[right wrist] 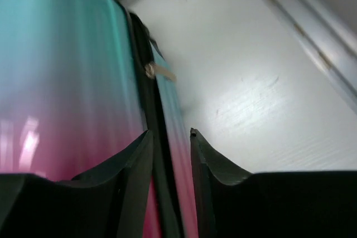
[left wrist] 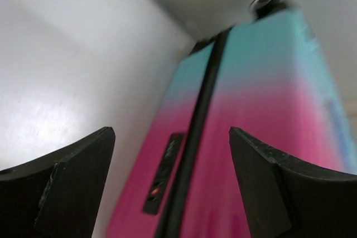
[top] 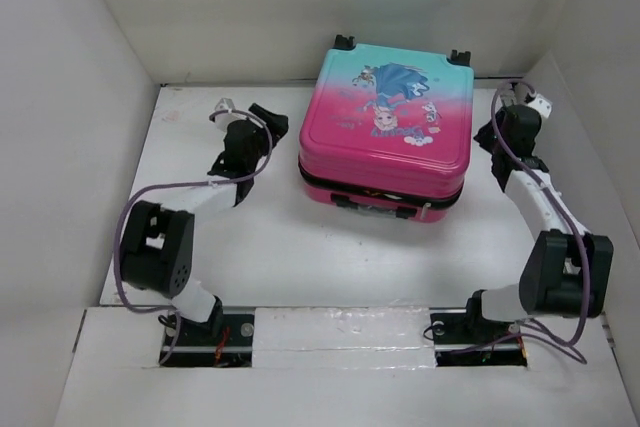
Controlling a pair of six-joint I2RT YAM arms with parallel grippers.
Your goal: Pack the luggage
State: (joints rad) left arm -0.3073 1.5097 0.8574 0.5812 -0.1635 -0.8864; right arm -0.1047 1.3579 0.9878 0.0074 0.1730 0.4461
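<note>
suitcase (top: pixel 385 132) shell: hard plastic, glossy, smooth; soft light streaks on the pink and teal sides.
lid print (top: pixel 392 97): flat, printed onto the shell, same sheen.
zip band (left wrist: pixel 192 137): black, matt, cloth-like.
wheels (top: pixel 344 42): black plastic, dull.
bench (top: pixel 270 247): white, smooth, low sheen with a pale glare patch.
walls (top: pixel 60 97): white, matt, flat panels.
arms (top: pixel 160 247): black and white plastic casings, semi-matt.
cables (top: pixel 119 247): purple, smooth sheath.
jaws: black, matt, faintly grainy edges in both wrist views.
</note>
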